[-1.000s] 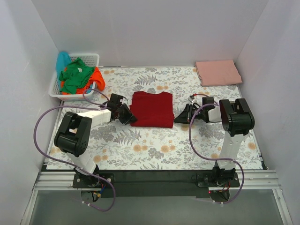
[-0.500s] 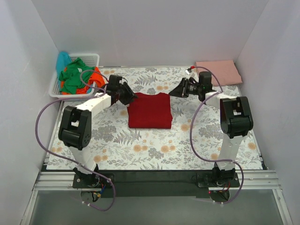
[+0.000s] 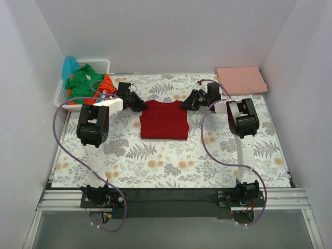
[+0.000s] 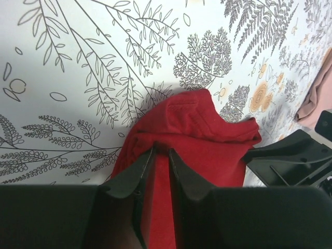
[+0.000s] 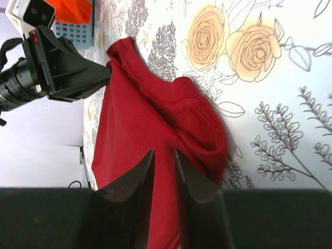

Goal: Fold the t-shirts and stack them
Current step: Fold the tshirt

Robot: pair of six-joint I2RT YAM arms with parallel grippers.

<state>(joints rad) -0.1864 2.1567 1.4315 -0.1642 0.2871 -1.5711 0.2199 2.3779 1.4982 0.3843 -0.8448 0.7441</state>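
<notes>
Lab test booth — white walls [image 3: 155, 36], floral table [image 3: 171, 161].

- You get bright, even light from above in the top view; the white walls [image 3: 155, 36] look evenly lit.
- Shadows stay soft: in the left wrist view a faint grey one lies on the floral mat [image 4: 78, 78] along the edge of the dark red t-shirt [image 4: 197, 135].
- In both wrist views the fingers [image 4: 129, 179] sit close to the lens, dark and a little blurred.
- The mat's print stays sharp.
</notes>
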